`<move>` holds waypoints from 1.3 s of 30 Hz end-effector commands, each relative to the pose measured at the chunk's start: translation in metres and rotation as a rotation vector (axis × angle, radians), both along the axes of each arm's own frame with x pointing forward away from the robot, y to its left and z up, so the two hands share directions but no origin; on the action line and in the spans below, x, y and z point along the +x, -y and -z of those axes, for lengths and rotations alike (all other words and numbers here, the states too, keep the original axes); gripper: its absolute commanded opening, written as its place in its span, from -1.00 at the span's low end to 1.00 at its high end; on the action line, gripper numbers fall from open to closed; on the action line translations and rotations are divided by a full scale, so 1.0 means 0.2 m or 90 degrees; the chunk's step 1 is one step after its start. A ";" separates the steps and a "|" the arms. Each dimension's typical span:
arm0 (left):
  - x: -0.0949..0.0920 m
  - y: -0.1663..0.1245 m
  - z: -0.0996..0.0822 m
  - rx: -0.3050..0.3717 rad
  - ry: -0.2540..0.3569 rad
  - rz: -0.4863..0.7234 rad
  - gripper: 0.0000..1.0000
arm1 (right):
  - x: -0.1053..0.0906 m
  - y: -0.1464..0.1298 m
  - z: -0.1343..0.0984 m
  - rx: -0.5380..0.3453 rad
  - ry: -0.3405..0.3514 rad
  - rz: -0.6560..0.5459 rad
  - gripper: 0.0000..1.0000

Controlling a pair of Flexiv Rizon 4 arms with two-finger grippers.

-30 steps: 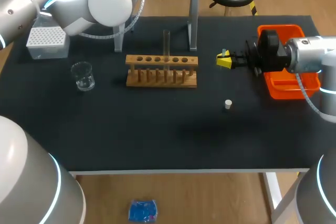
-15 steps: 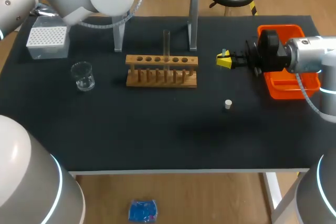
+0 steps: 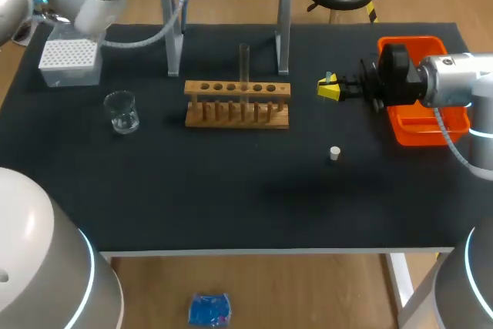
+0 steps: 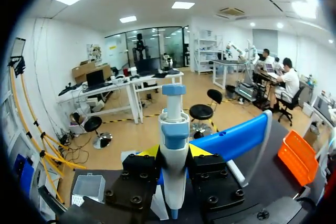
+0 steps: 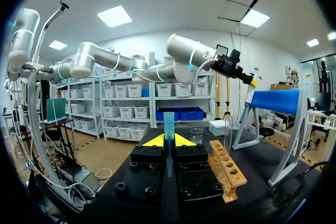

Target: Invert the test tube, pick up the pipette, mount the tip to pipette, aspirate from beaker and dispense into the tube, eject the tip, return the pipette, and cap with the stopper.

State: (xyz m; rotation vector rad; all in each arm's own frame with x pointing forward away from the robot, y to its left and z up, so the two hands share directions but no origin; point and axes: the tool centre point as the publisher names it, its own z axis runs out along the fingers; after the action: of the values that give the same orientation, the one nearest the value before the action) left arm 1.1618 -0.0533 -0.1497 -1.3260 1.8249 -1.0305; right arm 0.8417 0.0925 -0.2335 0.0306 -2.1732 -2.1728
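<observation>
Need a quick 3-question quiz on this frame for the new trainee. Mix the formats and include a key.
1. True or false: the stopper lies on the table, apart from the rack.
2. What is between the fingers of the right hand? A the stopper; B a blue tip; C nothing.
3. Fill in: the left hand is shut on the ___.

Key:
1. True.
2. B.
3. pipette.
</observation>
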 end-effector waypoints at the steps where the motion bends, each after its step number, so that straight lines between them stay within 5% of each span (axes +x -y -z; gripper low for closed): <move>1: -0.07 -0.09 -0.02 -0.067 -0.060 0.216 -1.00 | 0.00 0.00 0.00 -0.001 0.000 0.001 -1.00; 10: -0.24 -0.17 -0.07 -0.072 -0.111 0.373 -1.00 | 0.00 0.00 0.00 -0.001 0.000 0.001 -1.00; 21: -0.58 -0.24 -0.21 -0.152 -0.061 0.444 -1.00 | 0.00 0.00 0.00 -0.001 0.000 0.001 -1.00; 38: -0.58 -0.24 -0.21 -0.152 -0.061 0.444 -1.00 | 0.00 0.00 0.00 -0.001 0.000 0.001 -1.00; 39: -0.57 -0.22 -0.20 -0.141 -0.045 0.488 -1.00 | 0.00 0.00 0.00 -0.001 0.000 0.001 -1.00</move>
State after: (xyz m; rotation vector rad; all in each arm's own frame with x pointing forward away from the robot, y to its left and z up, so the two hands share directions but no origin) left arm 1.0429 -0.0058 -0.1083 -0.8668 2.3628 -1.5954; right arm 0.8417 0.0924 -0.2335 0.0305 -2.1733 -2.1729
